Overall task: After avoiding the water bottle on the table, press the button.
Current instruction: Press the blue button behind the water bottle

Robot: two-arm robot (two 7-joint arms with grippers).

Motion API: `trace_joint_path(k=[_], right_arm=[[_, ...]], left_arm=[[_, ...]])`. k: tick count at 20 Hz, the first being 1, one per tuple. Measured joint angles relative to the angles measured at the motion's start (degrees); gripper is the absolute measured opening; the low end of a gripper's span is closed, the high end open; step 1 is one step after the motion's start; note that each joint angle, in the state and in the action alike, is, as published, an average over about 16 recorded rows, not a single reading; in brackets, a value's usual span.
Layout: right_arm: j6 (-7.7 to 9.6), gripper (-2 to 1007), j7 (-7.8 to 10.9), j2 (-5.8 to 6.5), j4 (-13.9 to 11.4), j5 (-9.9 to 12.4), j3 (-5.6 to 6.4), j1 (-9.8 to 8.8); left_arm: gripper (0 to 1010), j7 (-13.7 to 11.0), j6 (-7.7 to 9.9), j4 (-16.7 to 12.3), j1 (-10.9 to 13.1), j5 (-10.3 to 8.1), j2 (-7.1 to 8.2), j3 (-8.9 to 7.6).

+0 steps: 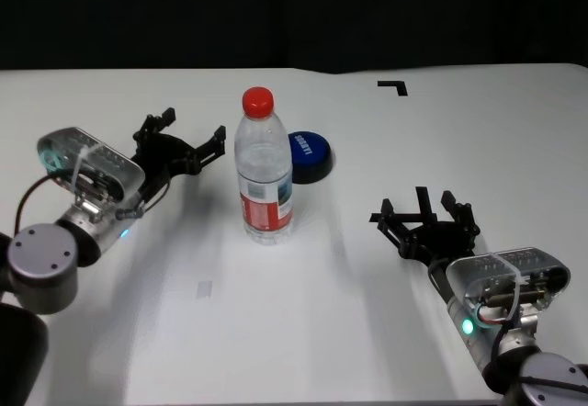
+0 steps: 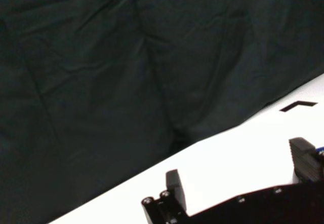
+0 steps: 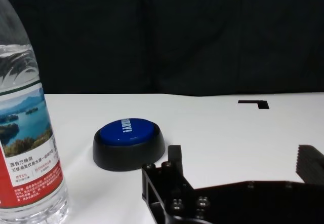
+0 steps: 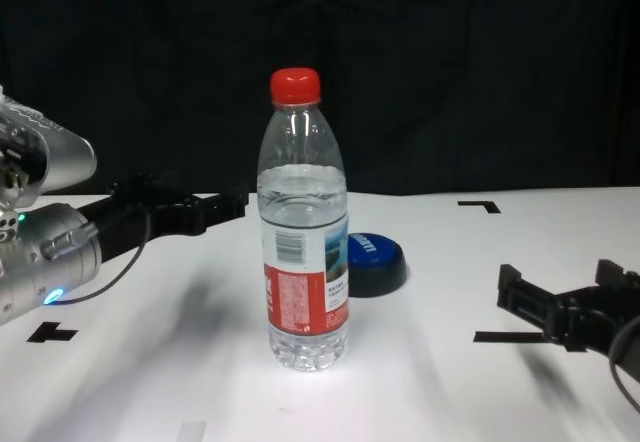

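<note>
The water bottle (image 1: 265,172), clear with a red cap and a red-and-white label, stands upright in the middle of the white table (image 1: 276,332). Just behind it and to its right sits the blue-topped button (image 1: 310,155) on its dark base. My left gripper (image 1: 193,127) hovers open to the left of the bottle, fingers spread and empty. My right gripper (image 1: 421,206) is open and empty, nearer me and to the right of the bottle. In the right wrist view the button (image 3: 129,142) lies ahead of the right gripper (image 3: 243,159), with the bottle (image 3: 25,133) beside it. The chest view shows the bottle (image 4: 305,232) partly covering the button (image 4: 375,260).
Black tape marks lie on the table: a corner mark (image 1: 393,85) at the back right, a cross (image 4: 52,333) at the near left and a line (image 4: 505,337) at the right. A dark curtain (image 2: 126,57) hangs behind the table's far edge.
</note>
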Motion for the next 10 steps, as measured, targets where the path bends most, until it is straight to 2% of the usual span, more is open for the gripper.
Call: trace_joint_path(k=[10], right_arm=[[0.0, 1003, 0.0, 0.0, 0.0, 0.0, 0.0, 0.0]], left_arm=[[1003, -0.6, -1.37, 3.5, -2.4, -0.33, -0.93, 0.99]])
